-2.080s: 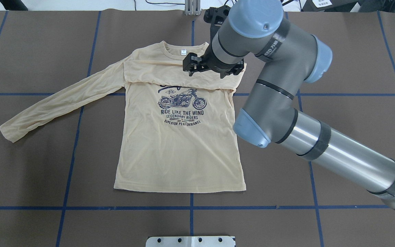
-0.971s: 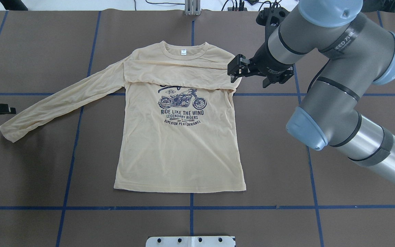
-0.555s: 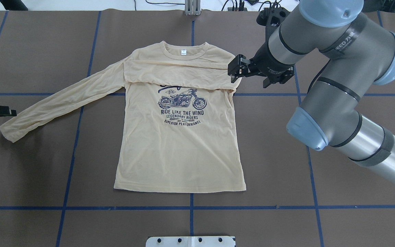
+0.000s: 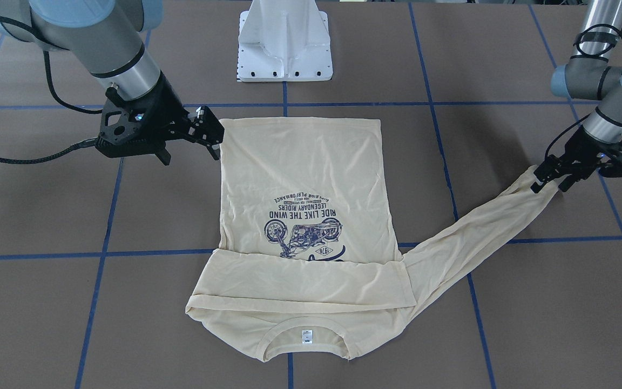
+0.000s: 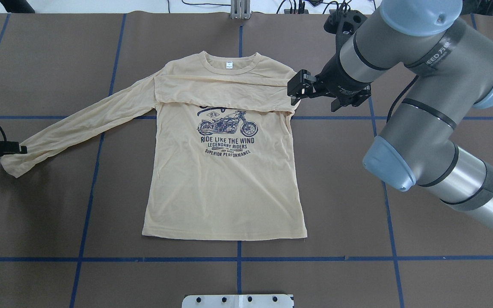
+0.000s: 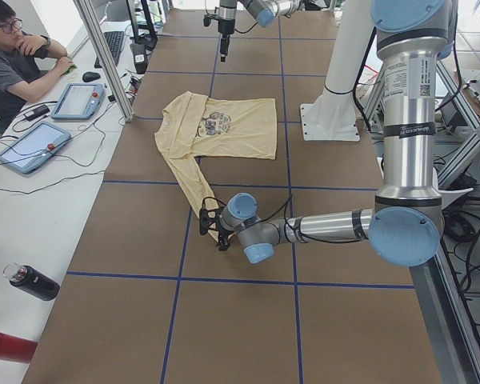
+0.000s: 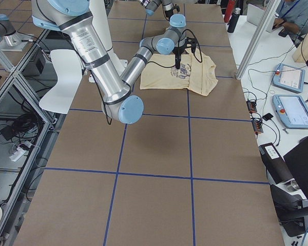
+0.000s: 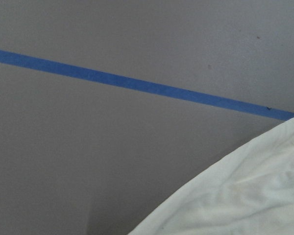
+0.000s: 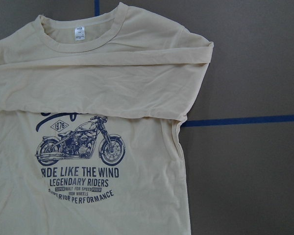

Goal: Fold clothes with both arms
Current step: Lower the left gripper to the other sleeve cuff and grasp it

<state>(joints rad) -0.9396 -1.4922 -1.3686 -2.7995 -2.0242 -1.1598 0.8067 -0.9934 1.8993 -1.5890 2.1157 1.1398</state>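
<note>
The cream-yellow shirt (image 5: 225,188) lies flat, print up, collar at the far side; it also shows in the front view (image 4: 300,178) and the right wrist view (image 9: 112,73). One sleeve (image 5: 221,94) is folded across the chest. The other sleeve (image 5: 79,124) stretches out toward my left. My left gripper (image 5: 15,149) is low at that sleeve's cuff (image 4: 543,181), jaws open on either side of it (image 4: 549,183). The left wrist view shows only cloth (image 8: 245,196) and table. My right gripper (image 5: 293,92) is open and empty, high above the folded shoulder edge (image 4: 214,138).
The white pedestal base (image 4: 284,43) stands at the near table edge (image 5: 238,300). Blue tape lines (image 5: 315,258) cross the brown table cover. An operator (image 6: 16,48), tablets (image 6: 78,100) and bottles (image 6: 28,282) are at a side table beyond the far edge.
My right gripper left the chest, moved right to the shirt's shoulder edge and slowed there. My left gripper came in from the left edge and reached the outstretched sleeve's cuff.
</note>
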